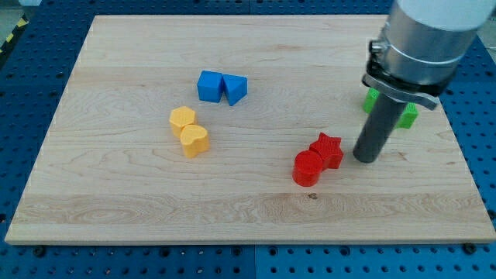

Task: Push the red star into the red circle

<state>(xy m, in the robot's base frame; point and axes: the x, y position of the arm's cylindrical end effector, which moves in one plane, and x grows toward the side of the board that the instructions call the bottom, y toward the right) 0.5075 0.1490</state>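
Note:
The red star [327,149] lies right of the board's middle, touching the red circle [308,167], which sits at its lower left. My tip [366,158] rests on the board just to the right of the red star, a small gap apart from it.
A blue cube [209,85] and a blue triangular block [235,88] touch at the upper middle. Two yellow blocks [189,130] sit together at the left of centre. Green blocks [407,115] are partly hidden behind the rod at the right. The wooden board [116,194] has blue pegboard around it.

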